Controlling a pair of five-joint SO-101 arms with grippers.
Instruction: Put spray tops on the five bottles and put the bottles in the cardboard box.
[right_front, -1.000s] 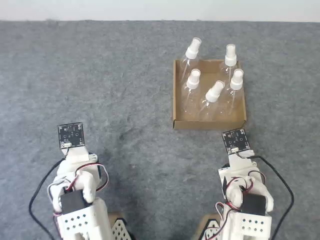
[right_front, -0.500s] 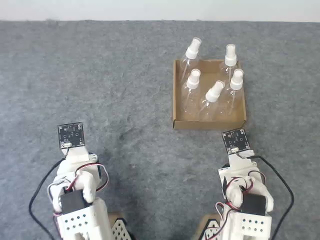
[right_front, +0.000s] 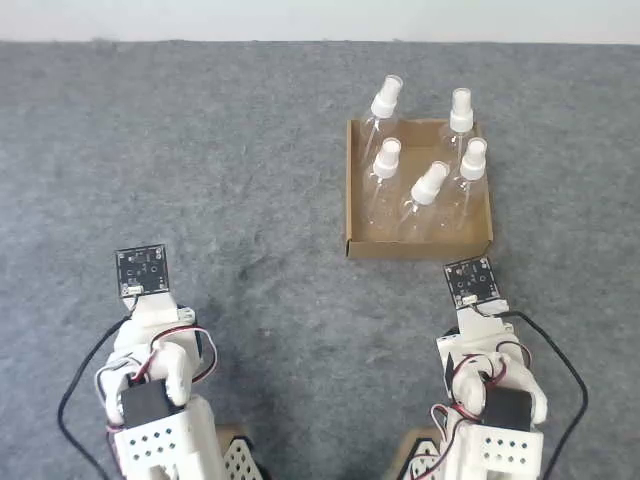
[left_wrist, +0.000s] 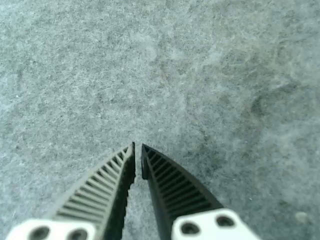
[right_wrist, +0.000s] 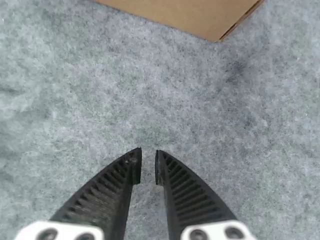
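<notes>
The cardboard box (right_front: 354, 188) sits on the grey carpet at the right of the high view. Several clear bottles (right_front: 380, 195) stand inside it, each with a white spray top (right_front: 430, 183). One bottle (right_front: 383, 105) leans at the box's far left corner. My left gripper (left_wrist: 138, 145) is shut and holds nothing, low over bare carpet at the near left. My right gripper (right_wrist: 148, 151) is also shut and holds nothing, just short of the box's near wall (right_wrist: 185, 12). Both arms (right_front: 150, 385) (right_front: 487, 385) are folded back near their bases.
Grey carpet (right_front: 220, 170) covers the whole table. A pale wall edge (right_front: 300, 20) runs along the far side. Open carpet lies to the left of the box and between the two arms.
</notes>
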